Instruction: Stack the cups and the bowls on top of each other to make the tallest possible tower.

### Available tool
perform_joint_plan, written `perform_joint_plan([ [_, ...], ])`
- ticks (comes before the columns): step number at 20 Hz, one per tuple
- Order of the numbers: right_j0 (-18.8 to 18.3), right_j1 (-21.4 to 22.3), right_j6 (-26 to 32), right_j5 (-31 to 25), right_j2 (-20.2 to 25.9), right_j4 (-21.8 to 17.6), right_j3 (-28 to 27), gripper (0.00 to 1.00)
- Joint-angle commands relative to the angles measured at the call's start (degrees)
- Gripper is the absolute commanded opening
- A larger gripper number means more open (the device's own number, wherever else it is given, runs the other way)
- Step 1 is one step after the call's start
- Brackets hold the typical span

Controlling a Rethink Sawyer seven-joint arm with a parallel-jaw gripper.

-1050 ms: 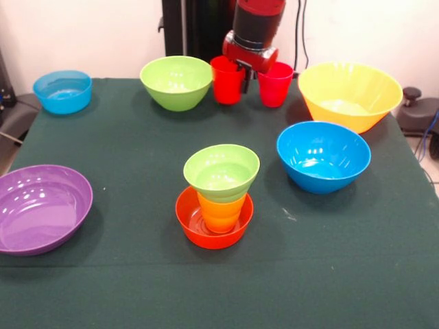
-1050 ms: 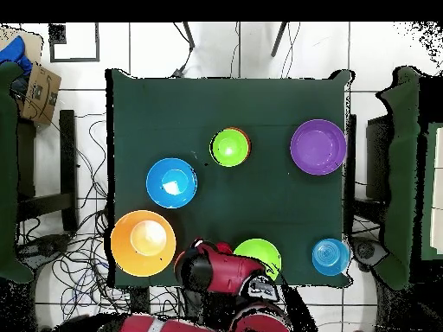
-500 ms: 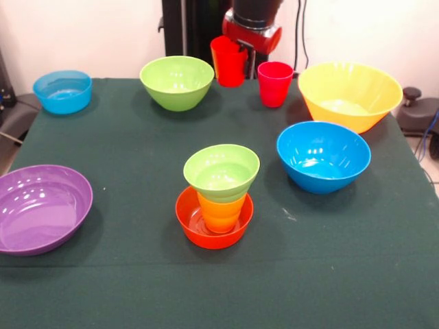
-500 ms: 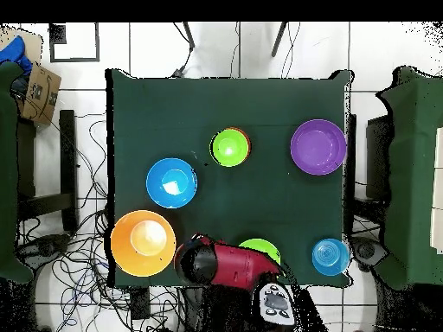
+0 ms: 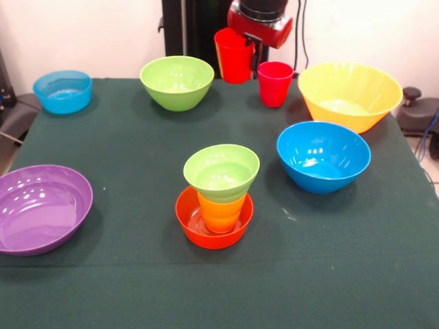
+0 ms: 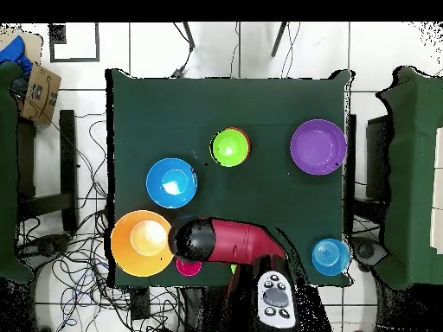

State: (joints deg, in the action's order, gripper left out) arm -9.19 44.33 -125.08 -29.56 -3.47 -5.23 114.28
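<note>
At 12 o'clock on the counter, I have the red cup lifted clear of the cloth, the tool clamped on its rim. This is the carry step. Next I judge it must travel to the tower at centre and lower squarely into its green bowl. The pink cup waits at 1 o'clock.

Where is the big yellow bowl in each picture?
Front view: yellow bowl at the upper right, behind the large blue bowl.
Overhead view: yellow bowl at the lower left, looking orange.
Shared landmark: the large blue bowl sits right beside it in both.
</note>
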Motion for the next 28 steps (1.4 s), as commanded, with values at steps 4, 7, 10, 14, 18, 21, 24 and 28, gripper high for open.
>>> perform_joint_plan([
  [4,0.9,1.1,5.6,-17.7,5.7,-3.5,-18.1,0.0],
  [7,0.1,0.3,6.8,-22.2,6.7,-3.7,-22.7,0.0],
  [10,-0.3,-0.7,7.6,-25.9,7.2,-3.9,-26.7,0.0],
  [14,-0.7,-2.8,8.0,-27.5,7.4,-5.2,-31.7,0.0],
  [18,-0.9,-5.6,7.6,-25.6,7.7,-5.8,-33.8,0.0],
  [21,-0.9,-6.6,7.9,-25.1,8.0,-5.9,-34.4,0.0],
  [24,-1.0,-6.9,7.8,-23.7,7.9,-6.0,-33.8,0.0],
  [28,-1.7,-7.7,8.5,-22.4,7.9,-6.1,-33.3,0.0],
])
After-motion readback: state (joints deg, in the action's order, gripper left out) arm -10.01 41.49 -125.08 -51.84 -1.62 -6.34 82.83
